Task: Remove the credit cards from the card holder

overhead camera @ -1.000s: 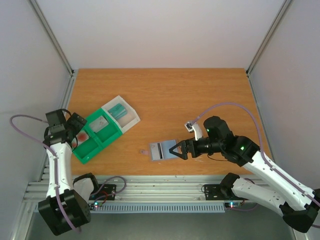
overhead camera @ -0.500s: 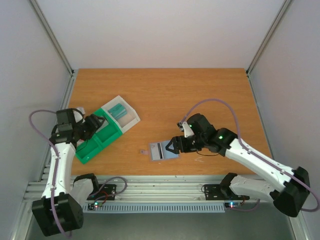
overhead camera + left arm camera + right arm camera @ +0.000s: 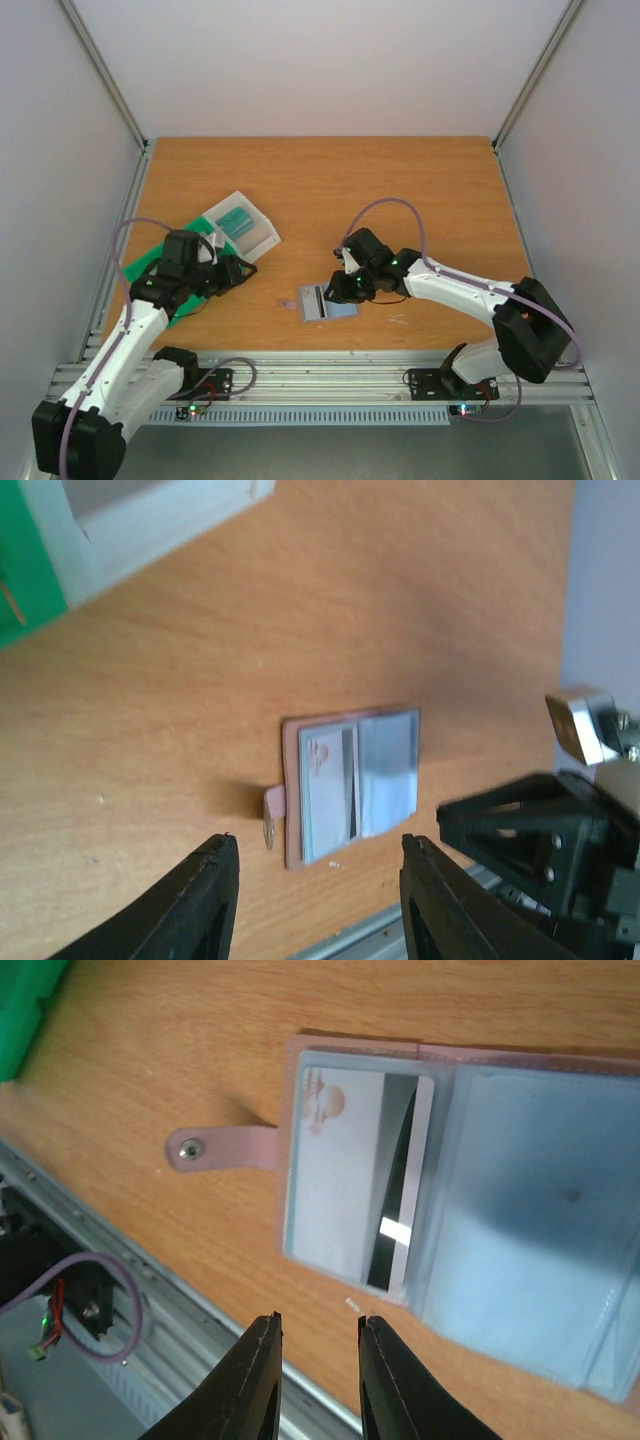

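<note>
The card holder [image 3: 318,304] lies open on the table near the front edge, with a pinkish rim and a snap tab [image 3: 215,1148]. A light-blue credit card [image 3: 338,1185] with a black stripe sits in its left clear sleeve [image 3: 326,792]. The right sleeve [image 3: 530,1230] looks pale blue; I cannot tell if it holds a card. My right gripper [image 3: 318,1320] hovers over the holder, its jaws a narrow gap apart with nothing between them [image 3: 335,292]. My left gripper [image 3: 317,842] is open and stands left of the holder [image 3: 240,270], apart from it.
A green compartment tray [image 3: 137,268] and a clear plastic box [image 3: 243,224] with a teal block lie at the left, under and behind the left arm. The metal rail [image 3: 320,372] runs along the table's near edge, close to the holder.
The left arm swung right across the green tray toward the holder and its jaws narrowed. The right gripper moved left over the holder's right side and its jaws narrowed a lot.
</note>
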Available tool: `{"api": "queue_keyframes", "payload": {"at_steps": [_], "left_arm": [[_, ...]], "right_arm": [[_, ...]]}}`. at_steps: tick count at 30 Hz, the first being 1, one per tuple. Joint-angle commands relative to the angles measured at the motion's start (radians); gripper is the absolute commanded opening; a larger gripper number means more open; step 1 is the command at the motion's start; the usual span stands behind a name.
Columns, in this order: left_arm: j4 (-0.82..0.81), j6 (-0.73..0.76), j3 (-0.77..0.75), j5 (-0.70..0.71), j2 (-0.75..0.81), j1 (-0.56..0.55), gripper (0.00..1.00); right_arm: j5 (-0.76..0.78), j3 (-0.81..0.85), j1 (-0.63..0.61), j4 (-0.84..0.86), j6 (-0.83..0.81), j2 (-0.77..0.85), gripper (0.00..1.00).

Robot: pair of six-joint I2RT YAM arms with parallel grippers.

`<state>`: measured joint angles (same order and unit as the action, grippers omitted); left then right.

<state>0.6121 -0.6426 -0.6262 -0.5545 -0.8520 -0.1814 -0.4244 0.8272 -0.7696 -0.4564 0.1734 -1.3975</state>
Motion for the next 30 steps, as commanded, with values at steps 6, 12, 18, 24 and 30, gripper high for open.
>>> {"api": "queue_keyframes", "payload": {"at_steps": [6, 12, 18, 24, 30], "left_arm": [[-0.171, -0.114, 0.107, 0.087, -0.04, -0.202, 0.42], [-0.296, -0.161, 0.129, 0.096, -0.136, -0.298, 0.37], [-0.359, -0.172, 0.114, 0.121, -0.238, -0.362, 0.36], [-0.451, -0.191, 0.123, 0.111, -0.324, -0.393, 0.3], [-0.565, -0.215, 0.148, 0.074, -0.405, -0.404, 0.22]], "right_arm": [[0.027, 0.017, -0.002, 0.143, 0.016, -0.169, 0.21], [0.005, 0.021, -0.001, 0.183, 0.023, -0.242, 0.19], [0.003, 0.024, -0.001, 0.188, 0.017, -0.291, 0.18], [0.012, 0.014, -0.001, 0.192, 0.012, -0.318, 0.17], [0.024, -0.016, -0.002, 0.21, 0.014, -0.324, 0.15]]}}
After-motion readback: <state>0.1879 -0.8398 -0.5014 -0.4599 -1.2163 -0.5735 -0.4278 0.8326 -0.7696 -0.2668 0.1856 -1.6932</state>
